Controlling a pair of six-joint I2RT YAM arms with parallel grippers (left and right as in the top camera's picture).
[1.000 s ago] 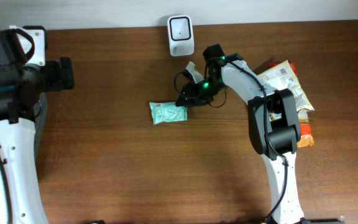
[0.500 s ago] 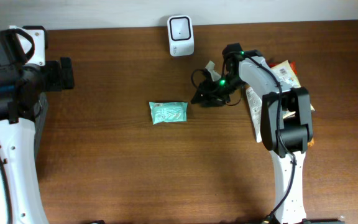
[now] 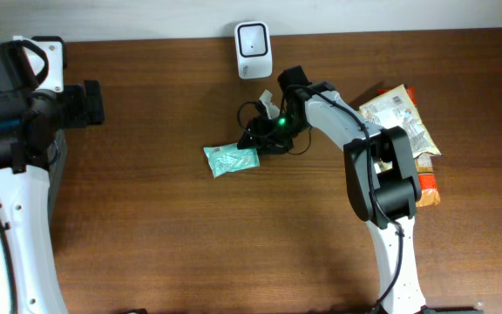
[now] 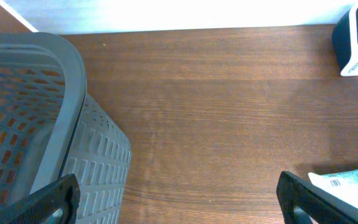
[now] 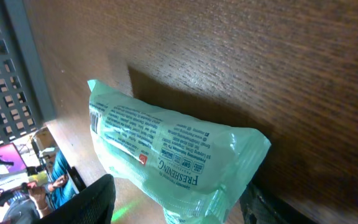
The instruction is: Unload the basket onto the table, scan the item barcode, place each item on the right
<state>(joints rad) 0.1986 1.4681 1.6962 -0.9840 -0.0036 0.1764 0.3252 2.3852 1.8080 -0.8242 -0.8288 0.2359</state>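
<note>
Right gripper (image 3: pixel 253 139) is down at the green packet (image 3: pixel 231 160), jaws parted and straddling its right end, not clamped on it. The packet lies flat on the table (image 3: pixel 190 235), slightly tilted, in front of the white scanner (image 3: pixel 253 50) at the back edge and apart from it. Left gripper (image 4: pixel 185 200) hangs by the grey basket (image 4: pixel 48 124), jaws spread wide, nothing between them. Snack bags (image 3: pixel 403 122) sit piled on the right.

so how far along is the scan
Nothing looks done yet: the green packet lies on the table, short of the scanner. In hand: the right gripper straddles its end, jaws open. To do: grip it, lift it, present it to the scanner.
</note>
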